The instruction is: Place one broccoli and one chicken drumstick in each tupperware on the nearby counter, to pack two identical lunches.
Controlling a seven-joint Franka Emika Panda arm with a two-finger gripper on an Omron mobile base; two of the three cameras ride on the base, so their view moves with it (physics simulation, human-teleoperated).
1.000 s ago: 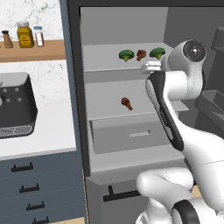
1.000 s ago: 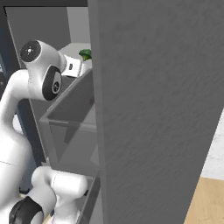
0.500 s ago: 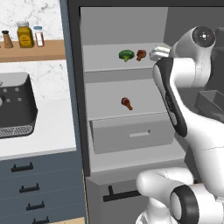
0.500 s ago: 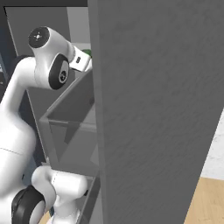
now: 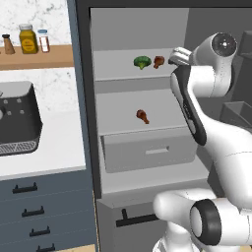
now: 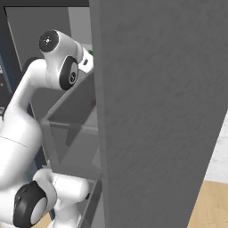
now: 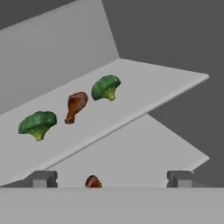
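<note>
On the open fridge's upper shelf (image 5: 123,74) lie a broccoli (image 5: 142,62) and a chicken drumstick (image 5: 158,61) side by side. The hand view shows that drumstick (image 7: 75,106) between two broccoli florets (image 7: 38,124) (image 7: 106,87). A second drumstick (image 5: 142,116) rests on the shelf below and peeks in low in the hand view (image 7: 92,181). My gripper (image 7: 110,178) is open and empty, held off from the shelf's front edge; its hand (image 5: 178,55) hangs at the shelf's right end. The tupperware is out of view. The white counter (image 5: 54,147) lies left of the fridge.
A black appliance (image 5: 17,118) stands on the counter, under a wooden shelf (image 5: 34,56) with bottles. A grey drawer (image 5: 147,152) sits below the fridge shelves. The open fridge door (image 6: 156,111) stands close on my right, and my arm (image 6: 58,58) reaches past its edge.
My arm has risen and swung right, bringing the hand up to the upper shelf's right end, where it now covers the right-hand broccoli in the left base view. The food has not moved.
</note>
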